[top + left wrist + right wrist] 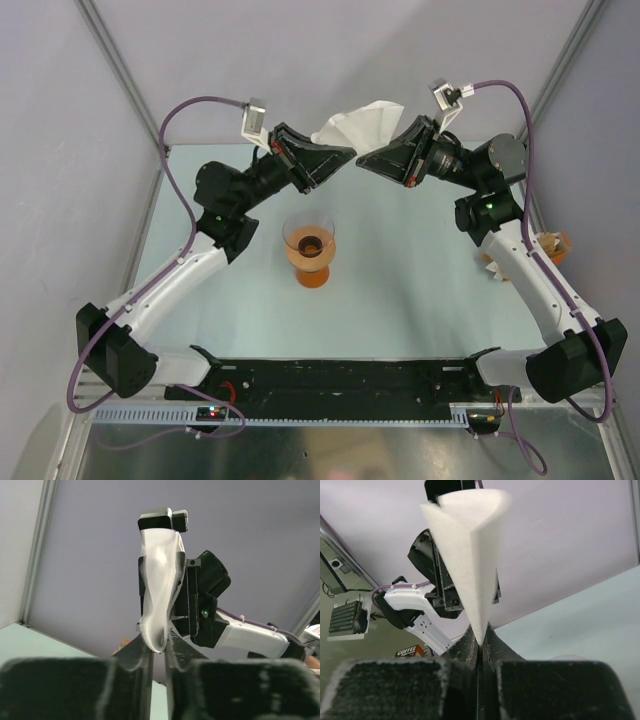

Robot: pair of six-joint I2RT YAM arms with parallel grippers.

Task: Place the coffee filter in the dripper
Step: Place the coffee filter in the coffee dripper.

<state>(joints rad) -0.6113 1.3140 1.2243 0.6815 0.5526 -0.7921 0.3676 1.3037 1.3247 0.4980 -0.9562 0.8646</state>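
The coffee filter (362, 122), a white paper cone, is held up in the air at the back of the table, between my two raised grippers. My right gripper (361, 158) is shut on its pointed tip (479, 636), and the cone (470, 555) fans upward, partly opened. My left gripper (351, 153) faces it from the other side. In the left wrist view, the filter's (157, 580) rounded edge sits at the tips of my left gripper (159, 647), whose jaws stand narrowly apart with light showing between them. The dripper (309, 245), clear with an orange base, stands upright on the table below, untouched.
A tan-and-white stack of paper fans (553, 246) lies at the table's right edge, partly behind the right arm. A black rail (330, 375) runs along the near edge. Metal frame posts (120, 60) rise at the back corners. A coffee box (410, 651) shows far off.
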